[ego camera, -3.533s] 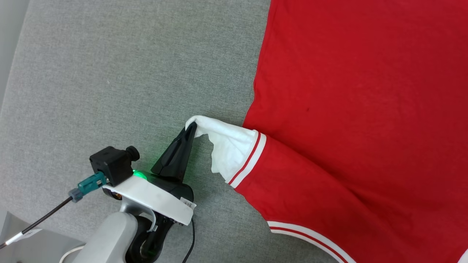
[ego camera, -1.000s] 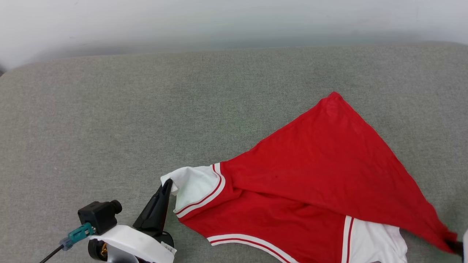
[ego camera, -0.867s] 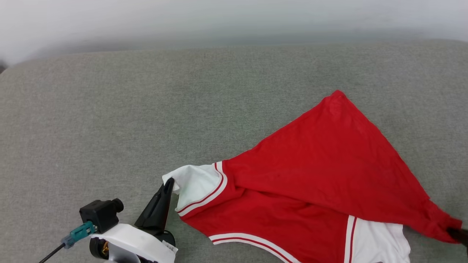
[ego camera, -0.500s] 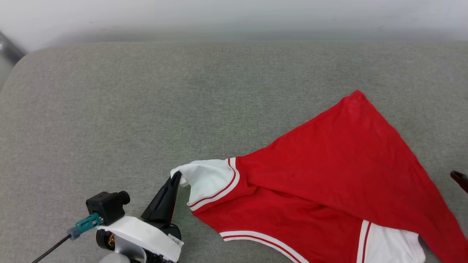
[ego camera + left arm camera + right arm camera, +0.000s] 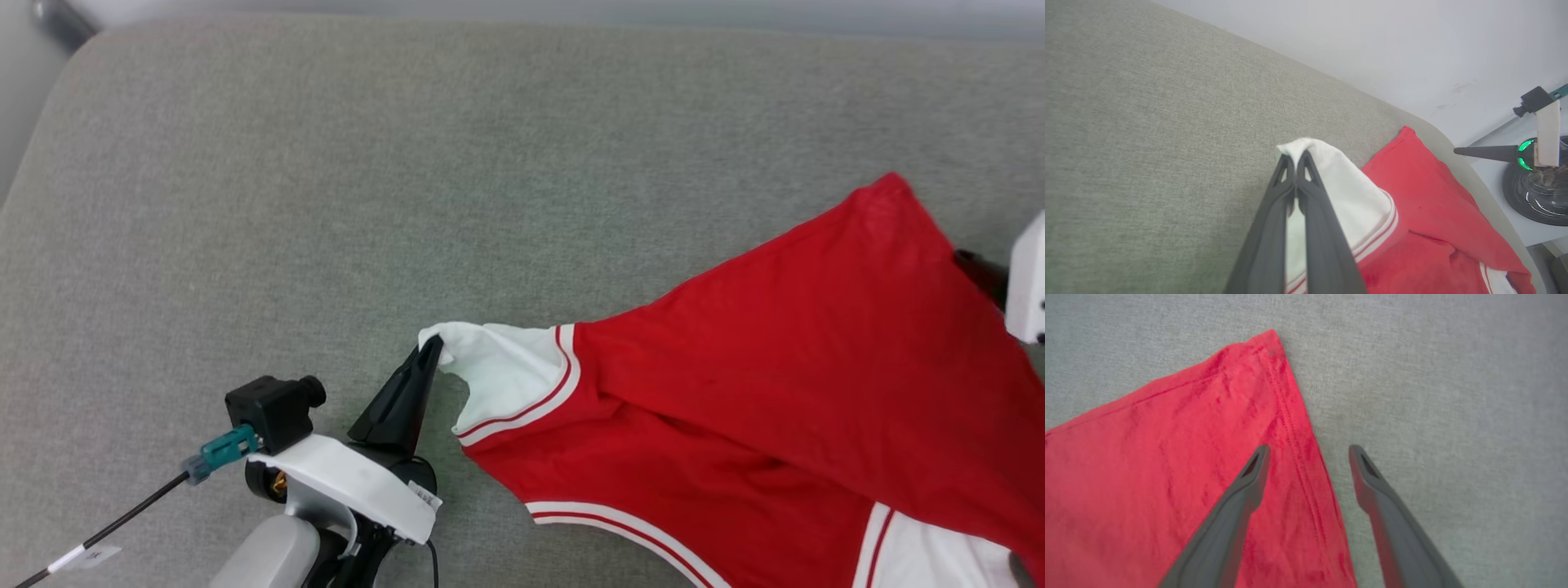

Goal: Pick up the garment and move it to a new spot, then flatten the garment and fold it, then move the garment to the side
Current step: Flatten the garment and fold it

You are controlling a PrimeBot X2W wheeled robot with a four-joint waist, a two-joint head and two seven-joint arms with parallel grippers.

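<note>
Rumpled red garment (image 5: 775, 367), white-sleeved

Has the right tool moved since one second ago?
Yes. The right tool left the garment's near right corner and went away from the robot, to beside its far corner on the cushion.

The garment (image 5: 775, 367) is showing red w/ a white sleeve (image 5: 506, 376) & red-white stripe trim (image 5: 531, 412); padded surface (image 5: 326, 204) is looking grey; left gripper (image 5: 431, 347) is showing black fingers (image 5: 400, 400).

Left gripper (image 5: 433, 349) fingers pressed together, pinching garment (image 5: 775, 367) sleeve; right gripper (image 5: 1308, 451) fingers spread wide apart.
</note>
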